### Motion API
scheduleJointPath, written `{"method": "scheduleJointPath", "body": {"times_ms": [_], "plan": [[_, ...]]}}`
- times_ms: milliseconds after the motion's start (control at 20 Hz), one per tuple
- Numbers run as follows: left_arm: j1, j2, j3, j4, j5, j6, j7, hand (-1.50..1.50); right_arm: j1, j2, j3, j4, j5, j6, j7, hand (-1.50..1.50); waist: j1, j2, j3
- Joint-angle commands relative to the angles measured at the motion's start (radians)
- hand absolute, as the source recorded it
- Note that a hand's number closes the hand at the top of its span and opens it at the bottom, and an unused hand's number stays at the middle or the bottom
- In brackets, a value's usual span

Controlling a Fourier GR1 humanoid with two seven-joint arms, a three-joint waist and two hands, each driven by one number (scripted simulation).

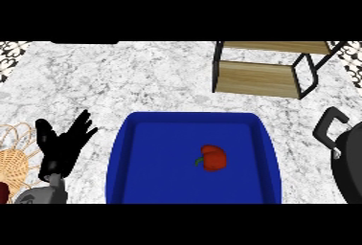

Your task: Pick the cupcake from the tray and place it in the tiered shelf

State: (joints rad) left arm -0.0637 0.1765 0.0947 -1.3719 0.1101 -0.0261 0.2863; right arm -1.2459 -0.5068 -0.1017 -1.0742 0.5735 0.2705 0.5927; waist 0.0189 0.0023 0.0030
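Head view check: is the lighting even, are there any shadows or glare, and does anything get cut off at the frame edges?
Head view: lighting flat and even on the marble counter; no glare; no clear shadow under the red item in the blue tray. The tiered shelf, a dark pot at right and a wicker basket at left are cropped; left hand shows fully.

The white-and-grey speckled stone counter [141, 81] looks like polished marble. At its centre, the deep blue rectangular plastic tray [127, 162] has smooth, faintly glossy walls. In it lies a small red pepper-like object [213, 158] with a smooth, shiny skin. At one o'clock, the tiered shelf with light wooden boards [258, 79] shows matt, grained wood in a thin black metal frame. At nine o'clock, the tan woven wicker basket [14, 160] looks rough. At three o'clock, the dark round pot [350, 162] looks like matt metal.
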Motion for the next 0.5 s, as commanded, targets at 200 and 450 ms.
{"method": "scheduleJointPath", "body": {"times_ms": [200,450], "plan": [[-0.019,0.001,-0.004,-0.003,0.002,-0.007,0.054,0.00,-0.058,-0.014,-0.015,0.244,0.069,-0.110,-0.185,1.50,0.000,0.003,-0.003],[0.005,-0.021,-0.004,0.034,-0.003,-0.008,-0.001,0.00,-0.068,-0.012,-0.025,0.385,0.097,-0.186,-0.307,1.50,0.004,0.005,-0.003]]}}
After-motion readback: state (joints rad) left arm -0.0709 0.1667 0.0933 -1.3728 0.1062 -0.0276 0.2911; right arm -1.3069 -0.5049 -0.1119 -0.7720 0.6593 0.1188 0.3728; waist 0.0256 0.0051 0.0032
